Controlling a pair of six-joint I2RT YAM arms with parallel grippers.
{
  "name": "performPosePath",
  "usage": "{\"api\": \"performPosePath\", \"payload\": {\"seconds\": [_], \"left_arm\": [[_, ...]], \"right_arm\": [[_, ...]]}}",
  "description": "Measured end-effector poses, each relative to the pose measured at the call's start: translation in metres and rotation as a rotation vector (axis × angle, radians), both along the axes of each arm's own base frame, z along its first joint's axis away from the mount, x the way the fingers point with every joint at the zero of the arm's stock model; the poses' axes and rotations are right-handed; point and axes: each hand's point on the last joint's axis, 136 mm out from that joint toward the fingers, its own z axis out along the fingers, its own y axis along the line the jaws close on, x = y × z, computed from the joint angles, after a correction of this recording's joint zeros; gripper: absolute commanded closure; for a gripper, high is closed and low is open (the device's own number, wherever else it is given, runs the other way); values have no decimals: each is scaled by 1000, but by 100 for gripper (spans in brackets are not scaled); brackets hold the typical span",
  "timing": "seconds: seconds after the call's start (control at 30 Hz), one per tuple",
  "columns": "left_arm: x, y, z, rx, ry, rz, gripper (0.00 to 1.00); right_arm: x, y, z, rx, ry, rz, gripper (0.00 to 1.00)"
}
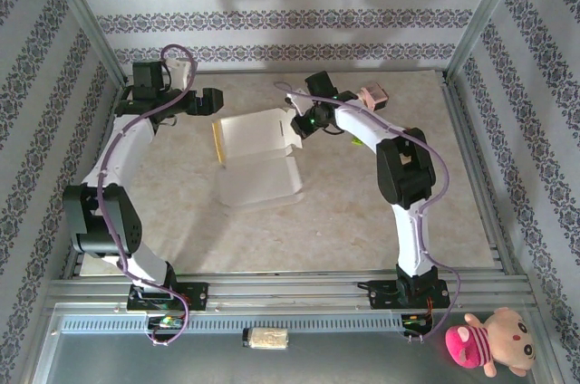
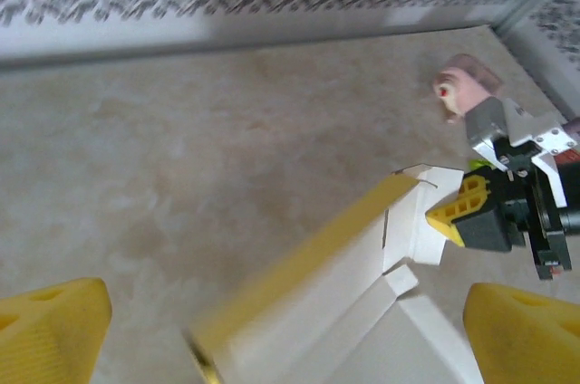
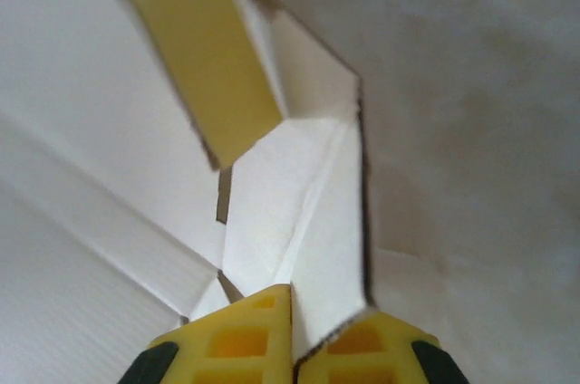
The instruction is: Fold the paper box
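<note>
Paper box (image 1: 258,176) flap (white side up) is pinched by right pincer (image 3: 292,310); left pincer (image 1: 216,100) gapes wide, empty.

The paper box (image 1: 258,158) is white on its upturned face, with a yellow strip along its 9 o'clock edge. The table (image 1: 362,221) is beige with a cloudy marbling. The left gripper (image 2: 288,330) and right gripper (image 3: 292,334) have yellow fingertips (image 3: 236,348). The left arm (image 1: 118,153) and right arm (image 1: 415,225) are white with black joints. The walls (image 1: 272,4) are pale with grey ornamental bands. At the box's 1 o'clock, a blurred small item (image 1: 373,96) looks pink.
</note>
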Motion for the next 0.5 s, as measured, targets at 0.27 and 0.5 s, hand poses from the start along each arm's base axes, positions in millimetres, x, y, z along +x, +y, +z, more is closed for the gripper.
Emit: {"api": "performPosePath", "payload": {"seconds": [0.27,0.5], "left_arm": [[-16,-29,3,174,-118,-211,0],[15,-47,-5,-1,82,-191,7]], "right_arm": [[-1,-4,34,-228,-316,228,94],[1,20,19,-319,-522,316,94]]}}
